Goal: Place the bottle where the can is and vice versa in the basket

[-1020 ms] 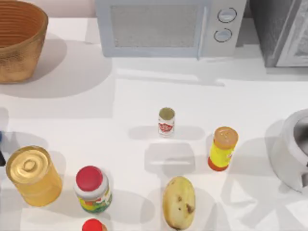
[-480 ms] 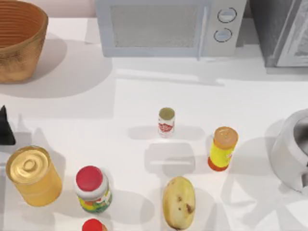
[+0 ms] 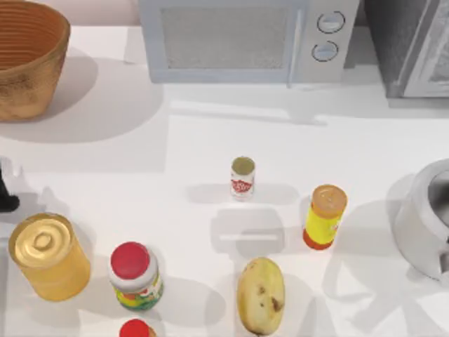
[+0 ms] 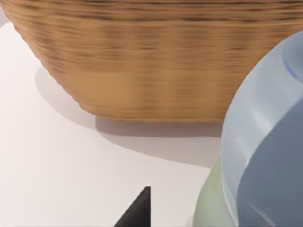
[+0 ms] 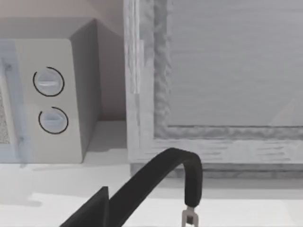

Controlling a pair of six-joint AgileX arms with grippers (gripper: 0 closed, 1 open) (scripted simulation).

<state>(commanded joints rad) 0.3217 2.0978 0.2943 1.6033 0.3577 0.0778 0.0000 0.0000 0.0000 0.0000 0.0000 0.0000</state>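
Observation:
The slim white can [image 3: 243, 177] with a red label stands upright at the middle of the table. At the back left corner is the brown wicker basket [image 3: 28, 56]; its ribbed wall [image 4: 142, 61] looms close in the left wrist view. My left gripper [image 3: 5, 194] is a dark sliver at the table's left edge, between the basket and the big golden can. It is shut on the bottle [image 4: 265, 151], whose pale bluish top sits very near the wrist camera, beside one black fingertip [image 4: 138, 212]. My right gripper [image 5: 97, 210] is parked by the far right.
A big golden can [image 3: 48, 256], a red-capped jar [image 3: 135, 276], a second red cap [image 3: 137, 328], a potato [image 3: 260, 295] and a yellow bottle [image 3: 324, 216] stand along the front. A microwave [image 3: 245, 38] is at the back, a grey pot [image 3: 428, 217] at the right.
The left gripper moved from beside the golden can toward the basket, then slid partly off the left edge. The blue sliver at that edge has gone from the top view.

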